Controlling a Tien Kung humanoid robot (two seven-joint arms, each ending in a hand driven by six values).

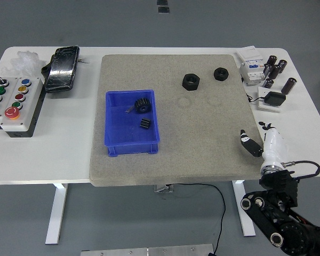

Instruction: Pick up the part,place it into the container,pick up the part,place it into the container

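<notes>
looking down from the head camera, i see my right hand (264, 146) at about 4 o'clock, low over the near right corner of the grey mat (202, 138), its fingers (248, 144) loosely apart and holding nothing. the blue container (113, 137) sits on the mat at about 9 o'clock from its middle, well apart from the hand. inside it i count two black gear parts: the larger gear (142, 105) toward the far side, the smaller gear (144, 124) just nearer to me. two black nuts lie on the mat's far side, the big nut (191, 81) at roughly 12 o'clock and the small nut (221, 73) at 1 o'clock. a button box (10, 104) rests on the white table (64, 149) at far 9 o'clock.
</notes>
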